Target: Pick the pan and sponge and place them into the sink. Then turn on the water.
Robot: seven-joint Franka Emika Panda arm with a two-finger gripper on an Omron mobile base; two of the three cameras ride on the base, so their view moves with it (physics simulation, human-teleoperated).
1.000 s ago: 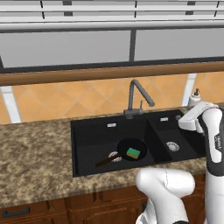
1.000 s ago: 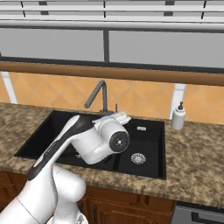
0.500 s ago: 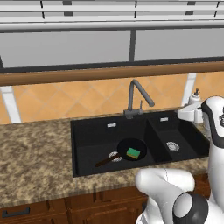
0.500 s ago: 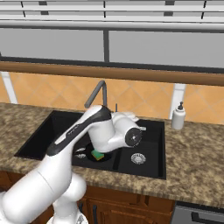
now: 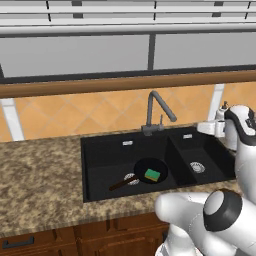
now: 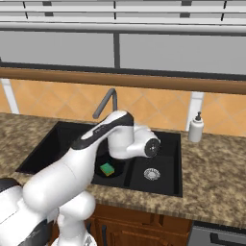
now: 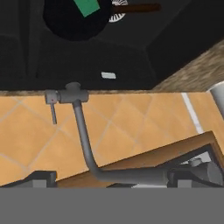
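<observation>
Pincer [image 7: 118, 178] is spread as wide as it goes, nothing in it. In the hand view the 2 dark fingertips [image 7: 41, 177] sit far apart at the bottom edge, w/ the faucet [image 7: 83, 135] spout running across between them further out. The spout looks ahead of the tips, not touched, tho I can't tell the exact gap. That view is rolled upside down btw.

From the left base cam the hand hangs over the small basin's back edge, pointing at the faucet [image 5: 156, 107], which is near but apart from it. Soap bottle [image 6: 195, 127] stands on the counter [image 5: 40, 175] behind the hand.

Past the faucet and lower down than the pincer is the big basin of the sink [image 5: 100, 145]. Pan [image 5: 142, 167] lies flat on its floor near the drain, handle pointing away from the pincer toward the front-left. Sponge [image 5: 152, 175] sits inside the pan, green side up, near the pan's middle.
</observation>
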